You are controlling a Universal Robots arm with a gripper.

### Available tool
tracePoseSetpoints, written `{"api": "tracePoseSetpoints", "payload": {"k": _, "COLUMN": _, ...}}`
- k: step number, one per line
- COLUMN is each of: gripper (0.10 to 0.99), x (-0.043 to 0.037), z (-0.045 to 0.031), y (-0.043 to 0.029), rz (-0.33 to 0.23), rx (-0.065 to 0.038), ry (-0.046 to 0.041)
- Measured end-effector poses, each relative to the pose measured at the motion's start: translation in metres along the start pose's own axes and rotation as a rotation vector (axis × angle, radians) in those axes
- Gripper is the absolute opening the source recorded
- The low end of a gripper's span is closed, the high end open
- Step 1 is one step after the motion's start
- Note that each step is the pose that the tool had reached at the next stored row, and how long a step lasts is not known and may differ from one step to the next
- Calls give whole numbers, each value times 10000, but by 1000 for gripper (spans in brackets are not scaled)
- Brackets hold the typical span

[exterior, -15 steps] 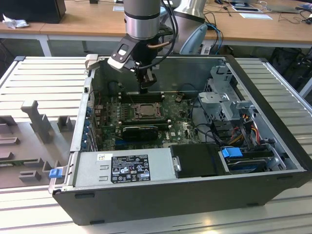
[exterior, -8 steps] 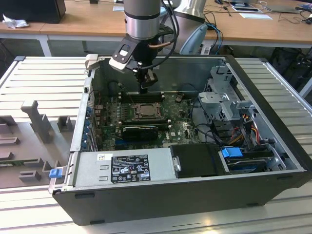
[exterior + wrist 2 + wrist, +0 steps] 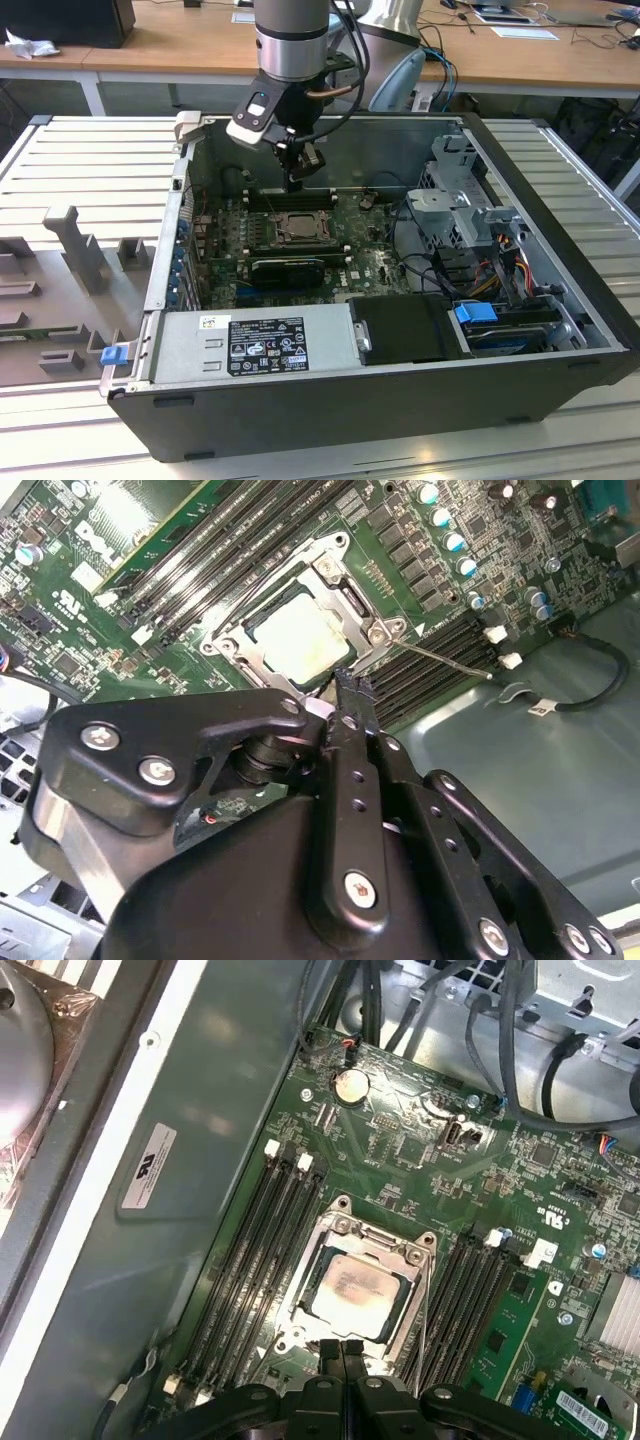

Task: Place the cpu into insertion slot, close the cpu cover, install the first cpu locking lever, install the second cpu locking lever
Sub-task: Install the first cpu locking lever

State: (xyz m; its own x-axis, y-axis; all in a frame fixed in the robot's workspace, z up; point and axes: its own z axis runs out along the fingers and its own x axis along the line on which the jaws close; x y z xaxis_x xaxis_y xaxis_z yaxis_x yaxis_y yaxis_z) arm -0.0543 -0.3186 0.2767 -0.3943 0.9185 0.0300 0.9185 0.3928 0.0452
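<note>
– On what surface is the work being done?
– On a pale ribbed table [image 3: 90, 170], where an open computer case [image 3: 400, 420] is being shown lying on its side. A grey moulded tray [image 3: 60, 270] is being borne by the same table at the exterior view's left. Wooden desks [image 3: 180, 50] are being seen behind, across the room.

– Where is the cpu being held?
– The cpu [image 3: 355, 1285] is being held flat in the insertion slot [image 3: 272, 228], in the middle of the green motherboard [image 3: 370, 262]. It is being framed by the cpu cover [image 3: 378, 1243], which is lying down over the slot, the cpu showing through its window.

– And the gripper?
– The gripper [image 3: 350, 1348] is being held low over the board, its tips in the air above the slot and the cover. The jaws are being pressed together, tip to tip.

– What else is being seen around the slot?
– A thin wire lever [image 3: 445, 658] is being shown in the second wrist view, slanting away from a corner of the slot across the black memory slots [image 3: 262, 1250]. Inside the case, a grey power supply [image 3: 250, 345] is being seen at the near end and a bundle of cables [image 3: 480, 270] at the exterior view's right.
</note>
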Motion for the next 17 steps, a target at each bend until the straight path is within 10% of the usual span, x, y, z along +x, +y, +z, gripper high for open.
{"api": "tracePoseSetpoints", "payload": {"k": 17, "gripper": 106, "x": 0, "z": 0, "y": 0, "rz": -766, "rx": 23, "ry": 35}}
